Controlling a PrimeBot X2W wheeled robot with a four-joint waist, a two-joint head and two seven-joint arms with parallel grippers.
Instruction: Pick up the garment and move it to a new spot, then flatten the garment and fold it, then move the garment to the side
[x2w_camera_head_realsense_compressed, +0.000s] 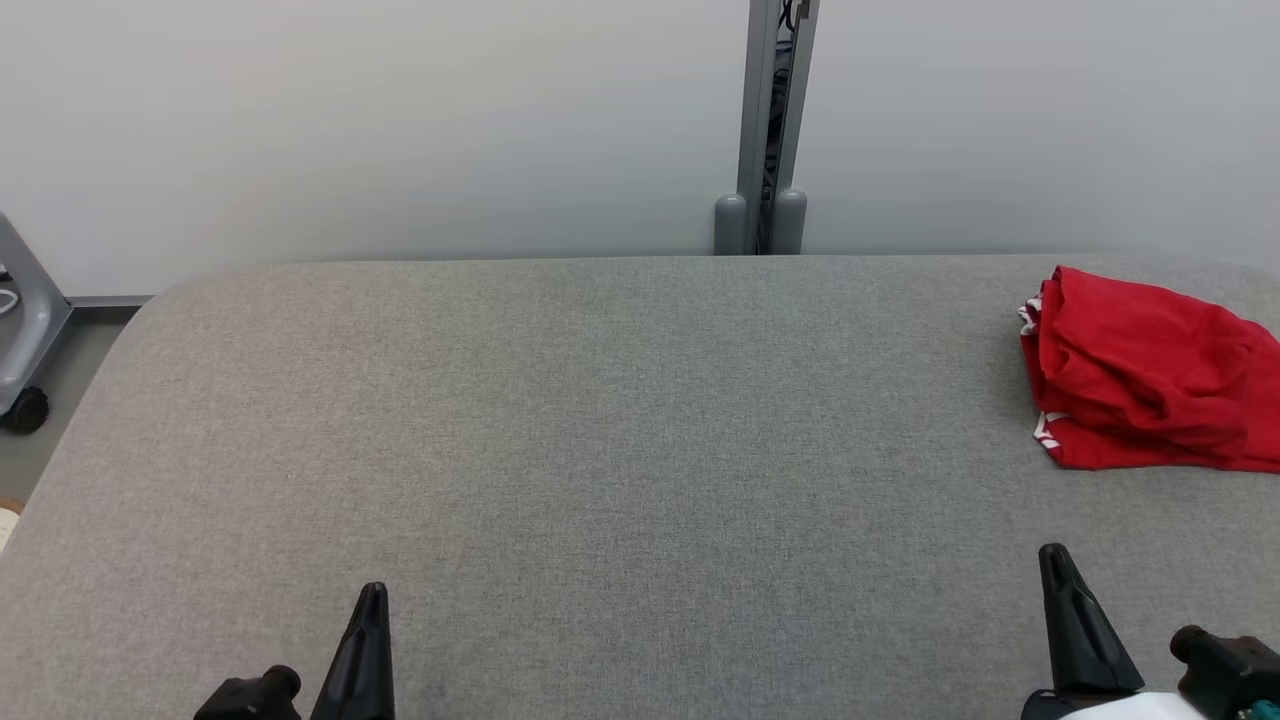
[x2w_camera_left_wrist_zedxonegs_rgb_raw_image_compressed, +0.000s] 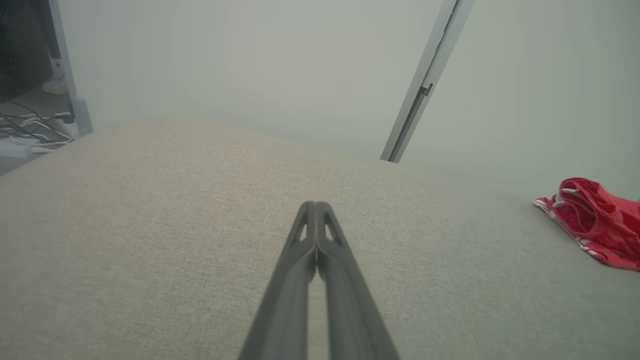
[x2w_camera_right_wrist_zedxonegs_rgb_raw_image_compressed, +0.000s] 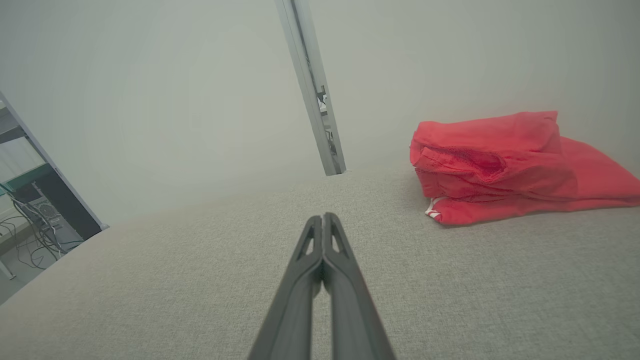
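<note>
Grey woven cloth covers the worktop (x2w_camera_head_realsense_compressed: 600, 450), and behind it stands a pale wall (x2w_camera_head_realsense_compressed: 350, 120) with a grey metal post (x2w_camera_head_realsense_compressed: 765, 130) between two panels. At the left edge, on the floor, a grey frame with a black wheel (x2w_camera_head_realsense_compressed: 25, 408) is visible.

The red garment (x2w_camera_head_realsense_compressed: 1150, 380) lies at the far right part of the worktop, bunched into a loose folded heap, with white trim at its left edge. It is cut by the right border of the head view.

The left jaws are at the lower left of the head view, pressed fully together and holding nothing; their dark fingers (x2w_camera_left_wrist_zedxonegs_rgb_raw_image_compressed: 295, 280) meet at the tips. The garment (x2w_camera_left_wrist_zedxonegs_rgb_raw_image_compressed: 600, 225) is well apart from them, far to the right.

The right jaws are at the lower right, also closed tight and empty, fingers (x2w_camera_right_wrist_zedxonegs_rgb_raw_image_compressed: 345, 290) touching. The garment (x2w_camera_right_wrist_zedxonegs_rgb_raw_image_compressed: 500, 165) lies ahead of them and a little to the right, near but not touching.
</note>
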